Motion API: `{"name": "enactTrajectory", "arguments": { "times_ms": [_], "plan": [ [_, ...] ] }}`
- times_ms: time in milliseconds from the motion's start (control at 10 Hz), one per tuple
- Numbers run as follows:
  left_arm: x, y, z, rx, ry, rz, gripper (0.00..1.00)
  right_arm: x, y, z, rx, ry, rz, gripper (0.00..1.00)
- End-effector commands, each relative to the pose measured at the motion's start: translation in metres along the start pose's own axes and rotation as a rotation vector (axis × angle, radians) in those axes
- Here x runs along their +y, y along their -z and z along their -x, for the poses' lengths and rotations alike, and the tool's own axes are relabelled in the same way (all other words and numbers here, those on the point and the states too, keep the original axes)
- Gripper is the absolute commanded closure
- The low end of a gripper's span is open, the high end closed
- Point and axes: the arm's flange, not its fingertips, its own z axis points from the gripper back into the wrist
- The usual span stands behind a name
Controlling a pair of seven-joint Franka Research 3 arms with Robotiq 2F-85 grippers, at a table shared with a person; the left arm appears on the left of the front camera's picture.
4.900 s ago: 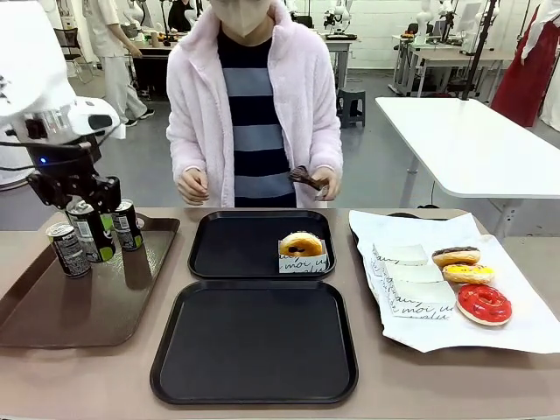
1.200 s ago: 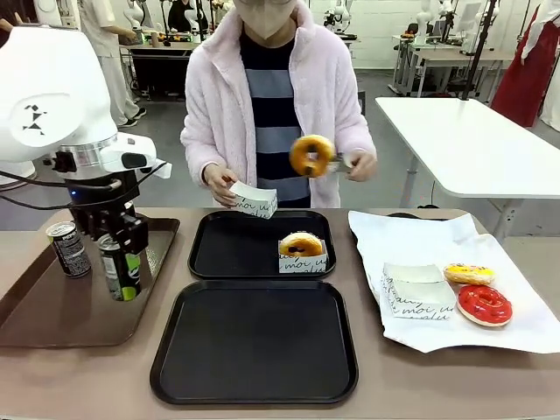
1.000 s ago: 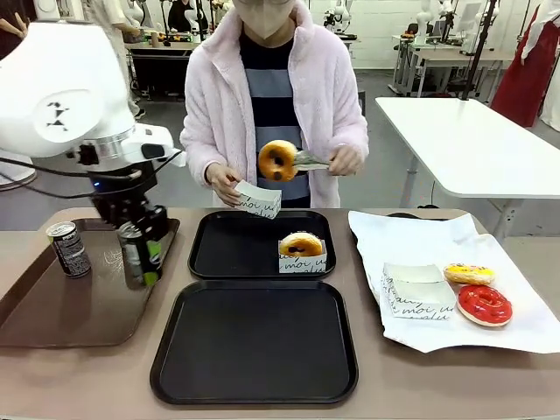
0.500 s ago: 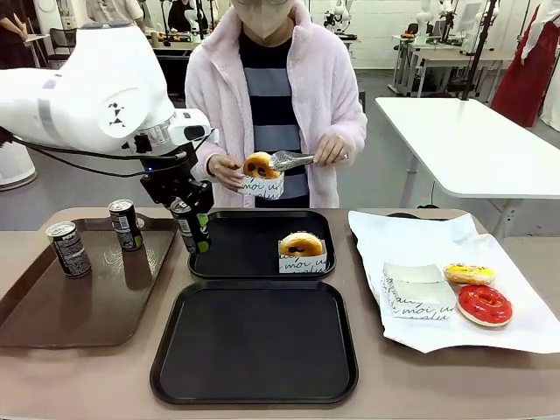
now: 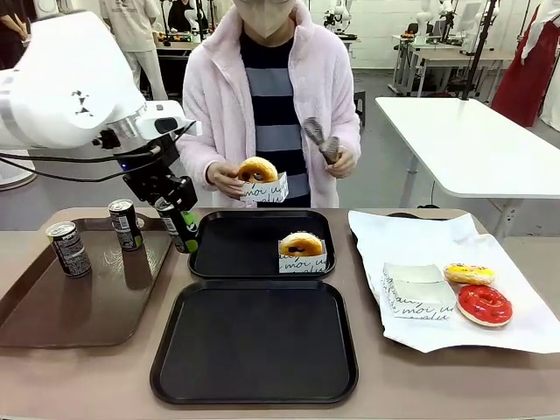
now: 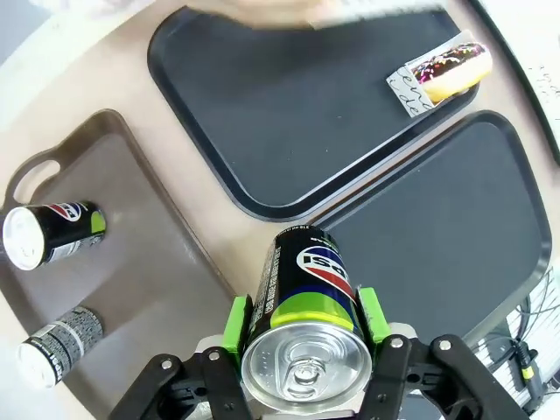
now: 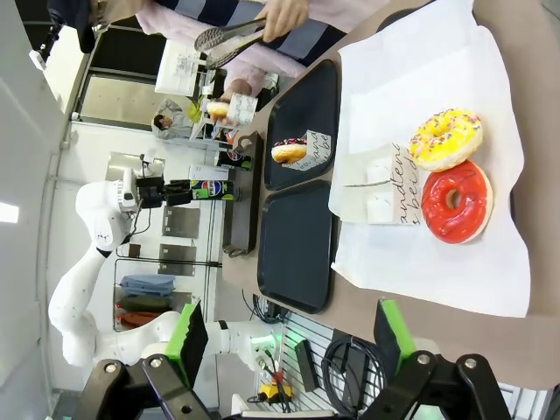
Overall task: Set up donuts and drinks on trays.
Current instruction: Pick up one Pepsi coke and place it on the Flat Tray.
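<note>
Left fingers [image 6: 234,319] clench a tilted drink can [image 6: 306,297]; right fingers [image 7: 187,337] stand spread wide, grasping nothing.

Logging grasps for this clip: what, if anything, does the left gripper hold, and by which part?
The left gripper holds a black drink can, pads on opposite sides of its upper body.

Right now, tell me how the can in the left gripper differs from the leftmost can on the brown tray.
Pose: the gripped can is tilted, clamped in the left gripper; the leftmost can stands upright, untouched. Place: the gripped can is by a corner of the far black tray; the leftmost can sits on the brown tray. Label: the gripped can has a green band; the leftmost can shows grey-and-white print. Both are slim, dark, silver-topped.
</note>
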Motion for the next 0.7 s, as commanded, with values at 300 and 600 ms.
{"name": "enactTrajectory", "arguments": {
  "times_ms": [300,600],
  "plan": [
    [-0.006,-0.021,0.039,0.183,0.009,-0.179,0.42,0.0,0.001,-0.002,-0.005,-0.008,-0.019,0.0],
    [-0.013,-0.082,0.112,0.08,0.031,-0.346,0.42,0.0,0.001,-0.002,-0.005,-0.008,-0.019,0.0]
  ]
}}
